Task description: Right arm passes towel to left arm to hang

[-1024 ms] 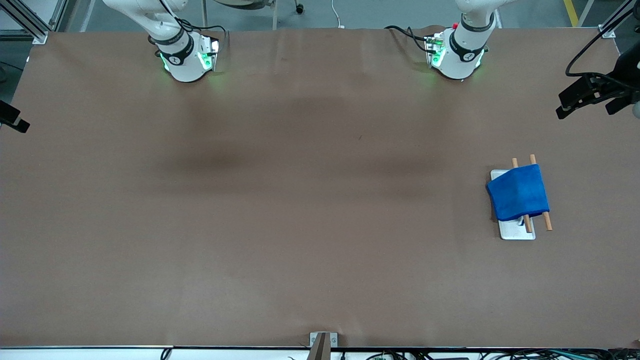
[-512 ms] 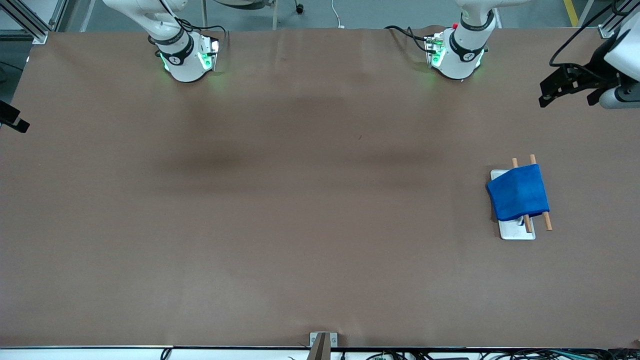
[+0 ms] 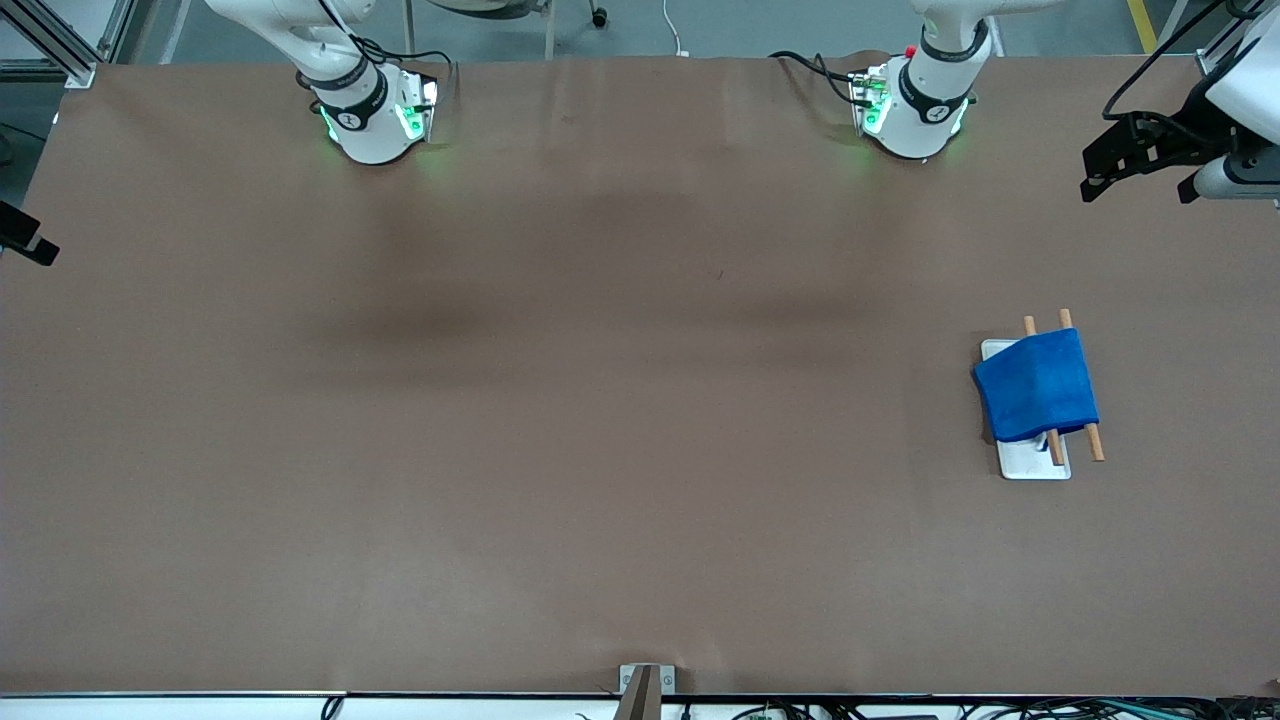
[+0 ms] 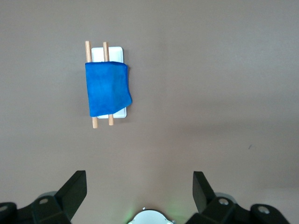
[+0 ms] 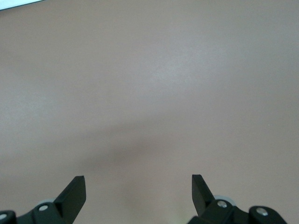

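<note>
The blue towel (image 3: 1036,386) hangs draped over the two wooden rods (image 3: 1094,441) of a small rack on a white base (image 3: 1034,464), toward the left arm's end of the table. It also shows in the left wrist view (image 4: 107,88). No gripper touches it. My left gripper (image 3: 1137,180) is open and empty, high over the table's edge at the left arm's end; its fingers (image 4: 74,189) stand wide apart. My right gripper (image 5: 138,183) is open and empty over bare brown table; in the front view only a black part (image 3: 25,238) shows at the right arm's end.
The right arm's base (image 3: 370,115) and the left arm's base (image 3: 915,105) stand along the table's back edge with green lights. A small metal bracket (image 3: 646,685) sits at the table's front edge. The table (image 3: 600,400) has a brown cover.
My left gripper has shifted a little toward the robots' side of the table, and more of its white wrist has come into view. The towel, the rack and the right arm have not moved.
</note>
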